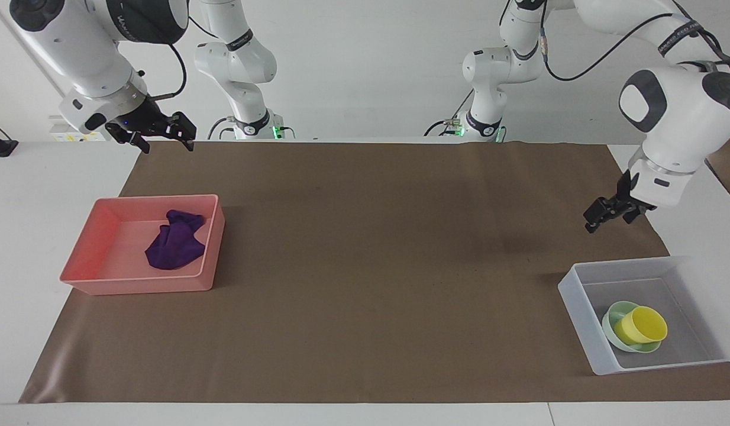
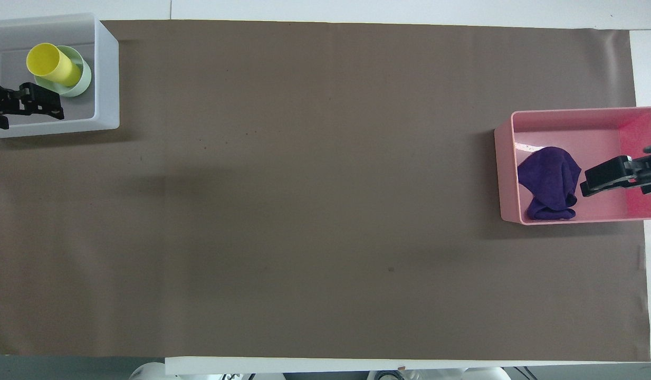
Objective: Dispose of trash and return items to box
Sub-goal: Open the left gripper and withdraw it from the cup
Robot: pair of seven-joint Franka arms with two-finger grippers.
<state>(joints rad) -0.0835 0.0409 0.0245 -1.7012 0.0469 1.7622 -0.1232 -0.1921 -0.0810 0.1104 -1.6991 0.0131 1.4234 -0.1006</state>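
Note:
The yellow cup [image 1: 642,326] leans tilted in the mint-green bowl [image 1: 613,312], inside the translucent bin [image 1: 573,296] at the left arm's end of the table. They also show in the overhead view: cup [image 2: 52,63], bowl [image 2: 82,80], bin [image 2: 107,74]. My left gripper [image 1: 607,220] is open and empty, raised over the bin's edge nearest the robots [image 2: 32,108]. The purple cloth [image 1: 174,244] lies in the pink tray [image 1: 134,284] at the right arm's end. My right gripper [image 1: 167,145] is open and empty, high over the tray [image 2: 623,184].
A brown mat [image 1: 365,266] covers most of the table. The purple cloth [image 2: 549,182] lies in the part of the pink tray [image 2: 568,117] toward the table's middle.

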